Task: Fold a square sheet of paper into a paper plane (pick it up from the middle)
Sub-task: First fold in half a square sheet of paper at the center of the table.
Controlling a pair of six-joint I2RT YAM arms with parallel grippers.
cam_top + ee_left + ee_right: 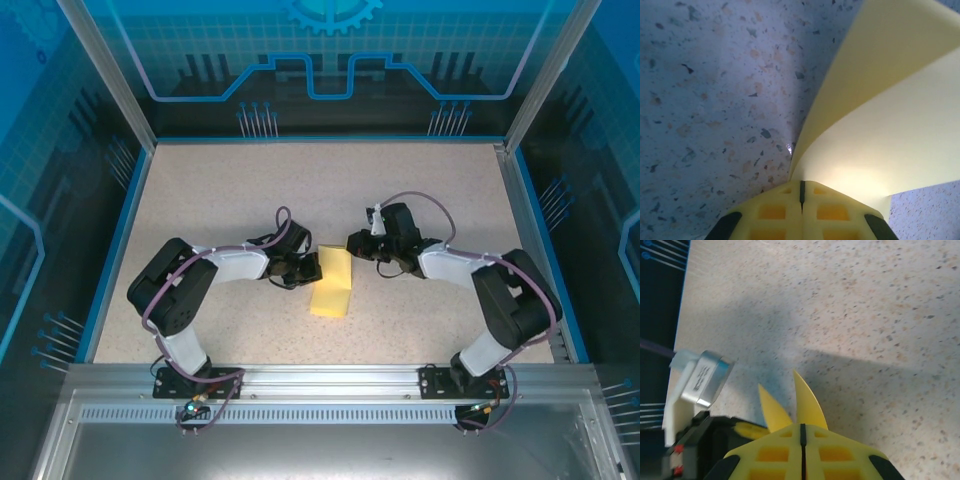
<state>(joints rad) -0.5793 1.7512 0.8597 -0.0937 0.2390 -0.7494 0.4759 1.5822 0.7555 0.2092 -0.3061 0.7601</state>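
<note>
Speckled counter (250,190) carries half-folded paper (333,285), pinched by left gripper (801,182) and right gripper (802,426) at opposite edges; next, probably pressing it flat.

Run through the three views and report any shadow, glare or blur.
Top external: even light, sharp, the square sheet of paper crisp on the table. Left wrist: the sheet curls close to the lens, soft-edged, with a bright glow just above the left gripper; bluish shade over the table. Right wrist: a broad shadow crosses the table; the right gripper looks slightly soft.
</note>
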